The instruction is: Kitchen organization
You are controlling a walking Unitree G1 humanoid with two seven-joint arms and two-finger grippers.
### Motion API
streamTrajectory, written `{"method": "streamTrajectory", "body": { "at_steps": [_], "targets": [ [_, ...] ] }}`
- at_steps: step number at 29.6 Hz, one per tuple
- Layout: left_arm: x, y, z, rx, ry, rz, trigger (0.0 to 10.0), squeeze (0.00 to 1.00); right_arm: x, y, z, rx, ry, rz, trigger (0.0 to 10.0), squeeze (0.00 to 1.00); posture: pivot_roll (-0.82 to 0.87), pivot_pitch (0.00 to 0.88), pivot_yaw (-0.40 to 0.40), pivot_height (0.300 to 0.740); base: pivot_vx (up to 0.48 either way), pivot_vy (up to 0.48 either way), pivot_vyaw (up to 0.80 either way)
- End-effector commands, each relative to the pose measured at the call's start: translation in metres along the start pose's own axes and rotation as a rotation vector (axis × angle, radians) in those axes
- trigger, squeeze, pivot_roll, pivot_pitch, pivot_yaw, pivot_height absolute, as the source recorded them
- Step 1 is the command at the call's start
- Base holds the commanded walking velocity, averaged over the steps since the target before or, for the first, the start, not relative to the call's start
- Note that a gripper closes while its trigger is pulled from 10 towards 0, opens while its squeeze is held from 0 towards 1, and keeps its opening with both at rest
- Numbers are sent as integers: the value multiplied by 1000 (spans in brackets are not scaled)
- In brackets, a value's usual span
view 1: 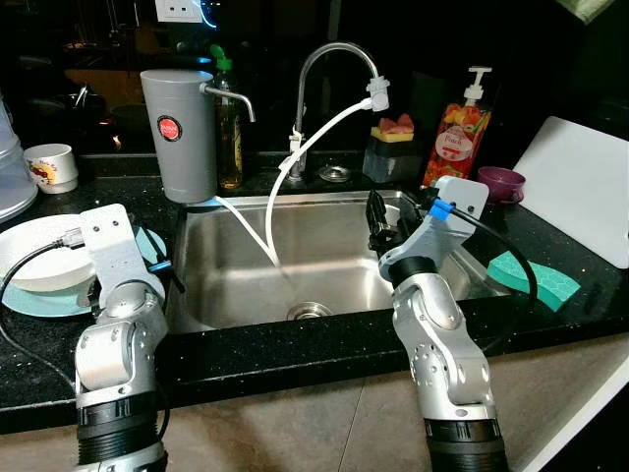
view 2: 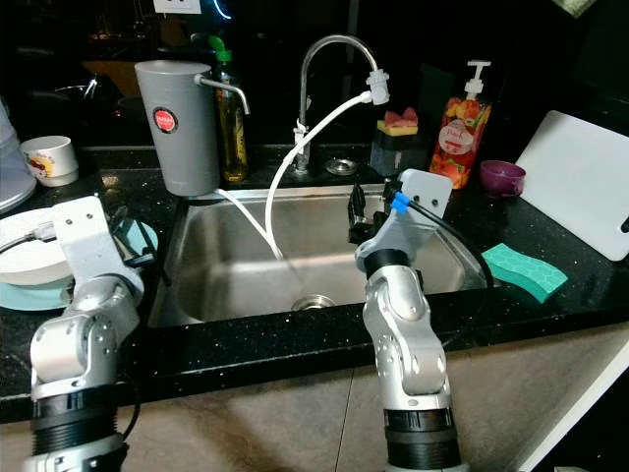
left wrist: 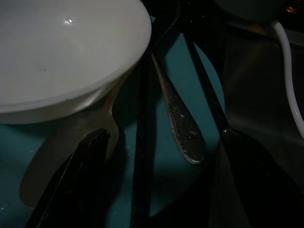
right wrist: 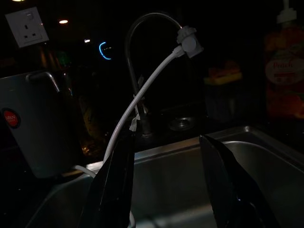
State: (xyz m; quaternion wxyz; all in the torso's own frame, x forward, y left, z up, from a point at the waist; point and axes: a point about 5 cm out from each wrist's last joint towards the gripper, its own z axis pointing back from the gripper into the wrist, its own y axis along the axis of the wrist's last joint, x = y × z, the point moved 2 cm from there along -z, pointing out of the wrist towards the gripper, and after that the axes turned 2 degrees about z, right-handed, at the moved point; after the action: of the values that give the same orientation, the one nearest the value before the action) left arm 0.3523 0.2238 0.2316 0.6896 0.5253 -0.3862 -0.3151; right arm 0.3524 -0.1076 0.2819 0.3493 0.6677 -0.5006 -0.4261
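Black counter — left gripper fingers spread over spoon, right gripper likewise over sink.

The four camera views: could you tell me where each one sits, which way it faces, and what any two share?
Left eye, head: looks down at the sink; both silver arms show.
Right eye, head: same scene, faucet, green sponge.
Left wrist: looks along the left gripper, its open fingers over a spoon handle, white bowl, teal plate.
Right wrist: right gripper, fingers open, faces the faucet.
Shared: faucet and white hose.
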Motion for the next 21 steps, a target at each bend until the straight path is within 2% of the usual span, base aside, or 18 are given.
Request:
{"method": "streamTrajectory", "body": {
  "at_steps": [1,3,4,5,6,7,8,9,11,21],
  "targets": [
    [-4,-11,-2,-47,15,-7,4314,0,1,0,0,4,-7,2,10000,0,166,54,-55,740,0,0,0],
    [-4,-12,-2,-50,15,-6,4314,0,1,0,0,4,-7,2,10000,0,166,54,-55,740,0,0,0],
    [-4,-13,-2,-55,17,-5,3490,0,1,0,0,4,-7,1,10000,0,166,54,-55,740,0,0,0],
    [-5,-14,-2,-59,19,-3,3490,0,1,0,0,4,-7,1,10000,0,166,54,-55,740,0,0,0],
    [-6,-14,-2,-61,21,-1,2157,0,1,0,1,4,-8,1,10000,0,166,54,-55,740,0,0,0],
    [-6,-14,-2,-63,22,1,2157,0,1,0,1,3,-8,1,10000,0,166,54,-55,740,0,0,0],
    [-6,-14,-2,-65,24,2,1373,0,1,0,0,4,-8,1,10000,0,165,59,-54,740,0,0,0],
    [-6,-14,-2,-65,24,2,1373,0,1,0,0,4,-8,1,10000,0,165,59,-54,740,0,0,0],
    [-7,-15,-2,-68,28,5,0,0,1,1,0,4,-8,1,10000,0,165,59,-55,740,0,0,0],
    [-8,-15,-2,-61,41,4,0,0,1,1,0,4,-8,0,10000,0,165,59,-55,740,0,0,0]
  ]
}}
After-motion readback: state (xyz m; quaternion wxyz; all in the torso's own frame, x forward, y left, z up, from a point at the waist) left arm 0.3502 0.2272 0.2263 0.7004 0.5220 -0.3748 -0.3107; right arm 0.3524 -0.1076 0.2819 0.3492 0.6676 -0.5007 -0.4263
